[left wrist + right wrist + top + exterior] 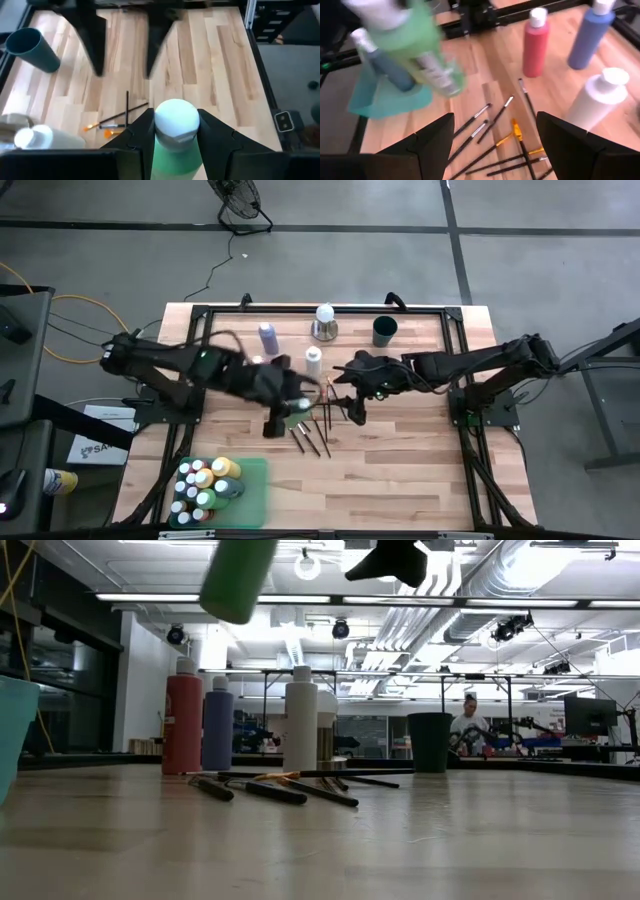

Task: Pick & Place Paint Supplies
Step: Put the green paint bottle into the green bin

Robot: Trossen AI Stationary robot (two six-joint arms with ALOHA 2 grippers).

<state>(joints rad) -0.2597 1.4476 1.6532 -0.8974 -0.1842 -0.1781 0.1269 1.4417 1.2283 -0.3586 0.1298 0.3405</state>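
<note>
My left gripper point(290, 408) point(175, 114) is shut on a green paint bottle point(298, 413) with a white cap. It holds the bottle in the air over the table's middle; the low view shows the bottle point(238, 580) high up. My right gripper point(352, 402) point(495, 125) hangs open and empty just to the right of it, above several thin brushes point(315, 432) point(490, 145) that lie flat on the wood. A red bottle point(536, 47), a blue-purple bottle point(268, 338) and a white bottle point(313, 362) stand upright behind the brushes. My left gripper pinches the green bottle between its two fingers point(140, 137) at the top end, on the shoulder point(159, 150) just below the white cap point(175, 117). The bottle hangs across the fingers, cap up. It is tilted and lifted clear of the table.
A teal tray point(255, 492) with several bottles sits at the near left. A white ball on a metal base point(324, 323) and a dark green cup point(385, 331) stand at the far edge. A black frame point(455, 330) borders the table. A person point(468, 720) shows far behind.
</note>
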